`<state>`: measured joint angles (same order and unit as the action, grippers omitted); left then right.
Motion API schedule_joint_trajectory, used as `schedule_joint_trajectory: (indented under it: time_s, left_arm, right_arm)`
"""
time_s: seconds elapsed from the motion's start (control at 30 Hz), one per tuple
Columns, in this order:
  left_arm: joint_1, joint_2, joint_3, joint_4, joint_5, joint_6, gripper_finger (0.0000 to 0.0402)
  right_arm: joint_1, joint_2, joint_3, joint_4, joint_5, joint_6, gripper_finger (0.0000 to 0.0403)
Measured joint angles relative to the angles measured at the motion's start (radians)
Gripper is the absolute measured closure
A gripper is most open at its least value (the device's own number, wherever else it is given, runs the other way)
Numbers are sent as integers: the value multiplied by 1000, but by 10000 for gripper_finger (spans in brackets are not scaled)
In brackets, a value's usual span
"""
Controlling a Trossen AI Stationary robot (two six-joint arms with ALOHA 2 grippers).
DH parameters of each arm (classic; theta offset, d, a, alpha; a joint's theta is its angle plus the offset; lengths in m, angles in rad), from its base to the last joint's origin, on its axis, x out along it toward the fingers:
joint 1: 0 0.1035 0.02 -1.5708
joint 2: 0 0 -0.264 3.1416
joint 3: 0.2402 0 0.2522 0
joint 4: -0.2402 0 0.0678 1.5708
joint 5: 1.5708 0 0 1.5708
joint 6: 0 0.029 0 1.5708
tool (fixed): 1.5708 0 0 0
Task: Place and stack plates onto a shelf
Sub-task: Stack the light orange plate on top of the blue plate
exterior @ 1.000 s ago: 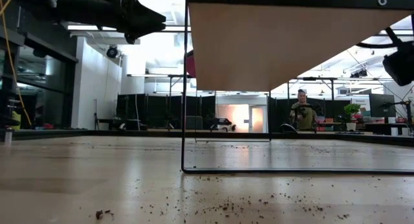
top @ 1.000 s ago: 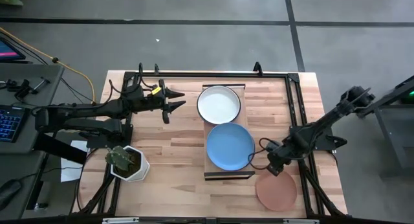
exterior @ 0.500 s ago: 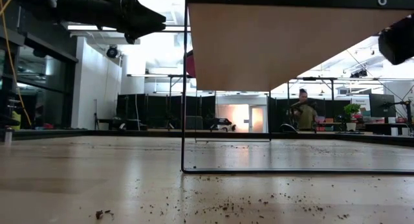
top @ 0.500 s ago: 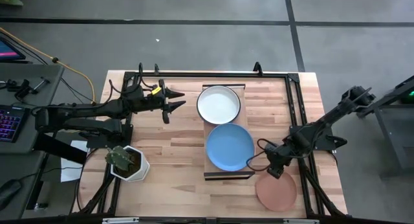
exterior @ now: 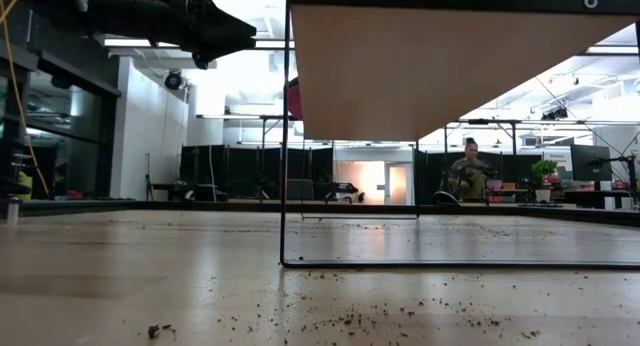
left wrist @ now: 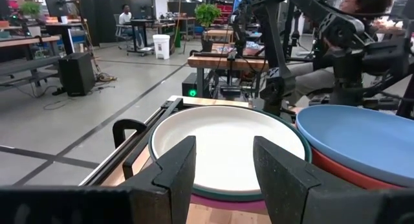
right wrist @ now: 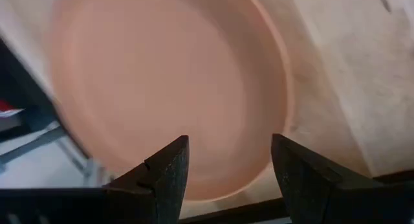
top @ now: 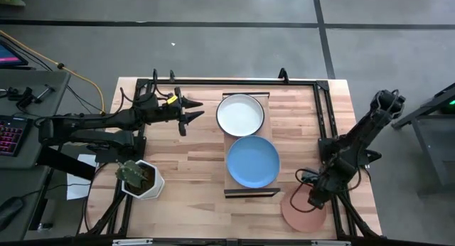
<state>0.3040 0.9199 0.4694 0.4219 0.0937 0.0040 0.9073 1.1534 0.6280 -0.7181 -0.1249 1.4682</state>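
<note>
On the shelf (top: pixel 269 98) two stacks of plates rest. At the far end a white plate (top: pixel 240 114) (left wrist: pixel 226 146) tops a teal and a magenta one. At the near end a light blue plate (top: pixel 252 161) (left wrist: pixel 362 136) lies on a coral red one (left wrist: pixel 336 175). A salmon plate (top: pixel 298 216) (right wrist: pixel 168 88) lies flat on the table near its right front corner. My right gripper (top: pixel 311 202) (right wrist: pixel 226 172) hangs open above that plate, pointing down. My left gripper (top: pixel 192 115) (left wrist: pixel 223 166) stands open and level, left of the white plate.
A white hexagonal plant pot (top: pixel 140 178) stands at the table's near left. The shelf's board (exterior: pixel 450 66) stands raised on thin dark legs above the tabletop. Dark frame rails run along the table's edges. A person (exterior: pixel 467 176) stands far back in the room.
My right gripper has swung toward the table's near edge, from beside the blue plate to above the salmon plate, rolling a little, and has left the low view. Its fingers stay open. The plates have not moved.
</note>
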Motion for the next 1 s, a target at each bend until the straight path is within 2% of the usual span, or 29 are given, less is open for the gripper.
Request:
schedule_joint_trajectory:
  time_s: [0.4, 0.57, 0.8, 1.0]
  left_arm:
    - [0, 0, 0, -1, 0, 0, 259]
    - [0, 0, 0, -8, 0, 0, 259]
    - [0, 0, 0, -12, 0, 0, 259]
    - [0, 0, 0, -16, 0, 0, 259]
  right_arm:
    - [18, 1, -107, 1, 17, 16, 204]
    - [18, 1, -110, 4, 34, 15, 204]
    - [18, 26, -110, 11, 131, 16, 204]
    - [18, 79, -110, 42, 112, 5, 204]
